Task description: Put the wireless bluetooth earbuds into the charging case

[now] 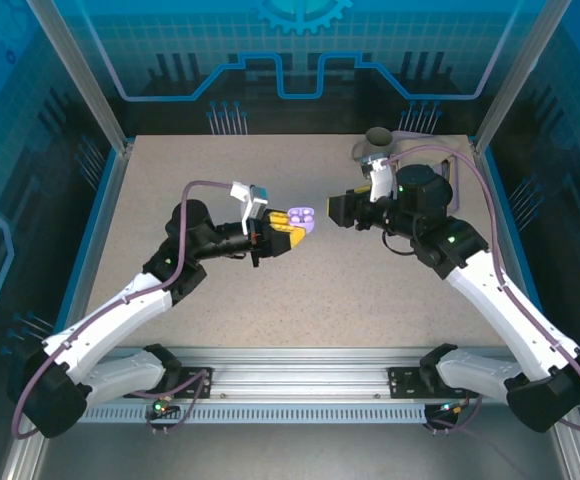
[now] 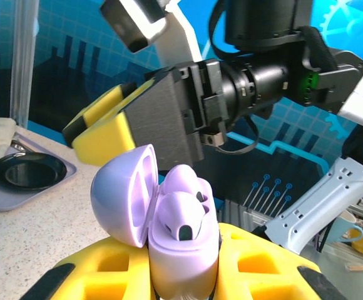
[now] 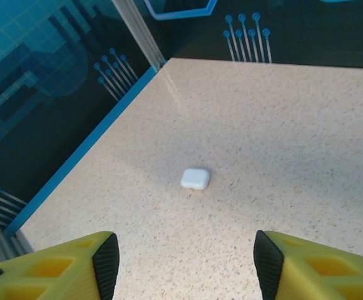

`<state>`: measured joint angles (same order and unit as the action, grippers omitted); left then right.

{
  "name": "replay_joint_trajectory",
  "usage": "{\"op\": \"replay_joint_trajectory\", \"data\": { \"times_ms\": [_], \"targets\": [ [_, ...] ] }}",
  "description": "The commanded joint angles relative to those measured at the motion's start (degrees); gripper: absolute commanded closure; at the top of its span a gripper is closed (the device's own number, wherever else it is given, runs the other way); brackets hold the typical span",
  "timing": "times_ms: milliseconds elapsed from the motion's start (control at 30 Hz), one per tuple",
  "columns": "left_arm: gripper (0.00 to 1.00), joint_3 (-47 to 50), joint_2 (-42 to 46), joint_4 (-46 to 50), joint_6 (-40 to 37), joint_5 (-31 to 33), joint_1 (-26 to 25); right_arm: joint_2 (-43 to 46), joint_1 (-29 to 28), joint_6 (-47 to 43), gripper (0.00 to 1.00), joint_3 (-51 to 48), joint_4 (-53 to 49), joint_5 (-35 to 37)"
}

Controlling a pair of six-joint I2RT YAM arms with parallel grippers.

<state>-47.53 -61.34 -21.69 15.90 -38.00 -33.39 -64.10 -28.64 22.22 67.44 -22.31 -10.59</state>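
Note:
My left gripper (image 1: pixel 288 228) is shut on a pale lavender charging case (image 2: pixel 184 250), held upright above the middle of the table. The case's lid (image 2: pixel 122 194) hangs open toward the back. Two lavender earbuds (image 2: pixel 183 215) sit in the case's wells, their tops standing above the rim. My right gripper (image 1: pixel 335 210) hovers just to the right of the case and faces it. It is open (image 3: pixel 186 262) with nothing between its fingers. One of its yellow fingers (image 2: pixel 100 134) shows just above and behind the lid.
A small white closed case (image 3: pixel 195 178) lies alone on the speckled tabletop, below and beyond the right gripper. A grey tray with a black dish (image 2: pixel 28 170) and a cloth stands at the back right of the table (image 1: pixel 377 145). Blue walls border the table.

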Motion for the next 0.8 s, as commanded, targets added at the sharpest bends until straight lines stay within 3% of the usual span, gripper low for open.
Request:
{"op": "replay_joint_trajectory", "data": {
  "times_ms": [0, 767],
  "targets": [
    [0.85, -2.3, 0.6, -0.1, -2.3, -3.4, -0.9, -0.8, 1.3, -0.6, 0.4, -0.6, -0.6, -6.9],
    [0.85, -3.8, -3.5, 1.5, -3.2, -3.6, -2.6, -2.4, 0.0, -0.2, 0.42, 0.1, 3.2, -16.9]
  ]
}}
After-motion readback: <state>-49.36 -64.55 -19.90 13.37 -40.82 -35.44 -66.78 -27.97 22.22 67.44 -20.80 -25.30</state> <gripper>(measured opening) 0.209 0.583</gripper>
